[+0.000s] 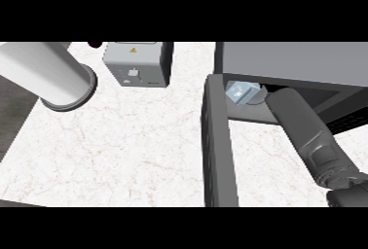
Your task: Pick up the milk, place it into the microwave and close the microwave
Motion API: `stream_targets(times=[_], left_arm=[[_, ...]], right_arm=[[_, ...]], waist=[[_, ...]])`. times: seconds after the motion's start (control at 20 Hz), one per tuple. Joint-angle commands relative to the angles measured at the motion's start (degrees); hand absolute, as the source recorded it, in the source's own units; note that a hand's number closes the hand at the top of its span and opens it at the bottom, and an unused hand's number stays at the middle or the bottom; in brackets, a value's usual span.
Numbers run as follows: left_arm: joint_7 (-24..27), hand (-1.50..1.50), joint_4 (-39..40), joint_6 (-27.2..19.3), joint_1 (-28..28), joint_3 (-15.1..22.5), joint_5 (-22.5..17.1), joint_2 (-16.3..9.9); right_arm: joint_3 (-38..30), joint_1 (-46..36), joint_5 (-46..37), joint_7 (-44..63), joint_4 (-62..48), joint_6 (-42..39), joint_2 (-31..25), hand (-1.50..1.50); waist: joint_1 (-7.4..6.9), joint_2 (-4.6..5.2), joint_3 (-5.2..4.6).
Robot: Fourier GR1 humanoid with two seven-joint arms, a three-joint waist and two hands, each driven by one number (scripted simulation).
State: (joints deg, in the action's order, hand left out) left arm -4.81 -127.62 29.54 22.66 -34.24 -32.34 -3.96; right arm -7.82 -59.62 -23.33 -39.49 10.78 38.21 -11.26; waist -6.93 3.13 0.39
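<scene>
Now milk tilted inside microwave

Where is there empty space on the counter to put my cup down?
The widest bare patch of the marble counter lies between the open microwave door and the counter's left edge, below the grey box. It is crowded inside the microwave, where the right forearm reaches by the milk.

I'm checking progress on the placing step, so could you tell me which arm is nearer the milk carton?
The right. Its forearm reaches into the open microwave, ending beside the milk carton; the hand itself is hidden. The left forearm lies far across the counter, at the view's upper left.
</scene>
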Motion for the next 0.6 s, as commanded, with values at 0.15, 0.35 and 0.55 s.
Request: stream_targets(times=[0.15,0.35,0.55], left_arm=[[-0.1,-1.50,0.1,-1.0,-2.1,1.3,2.9,0.5],[-0.1,-1.50,0.4,-0.9,-2.2,1.0,4.5,0.0],[0.9,-1.50,1.9,0.2,-3.3,1.2,5.1,-0.8]], right_arm=[[0.2,-1.8,-2.3,7.2,-5.4,9.6,-4.1,-1.50],[2.0,-1.7,-4.4,11.4,-7.8,14.2,-4.3,-1.50],[1.7,-3.4,-3.9,7.6,-5.7,8.6,-3.4,-1.50]], waist=[[-0.76,1.09,-0.19],[-1.28,0.86,-0.11],[-2.08,1.17,-0.04]])
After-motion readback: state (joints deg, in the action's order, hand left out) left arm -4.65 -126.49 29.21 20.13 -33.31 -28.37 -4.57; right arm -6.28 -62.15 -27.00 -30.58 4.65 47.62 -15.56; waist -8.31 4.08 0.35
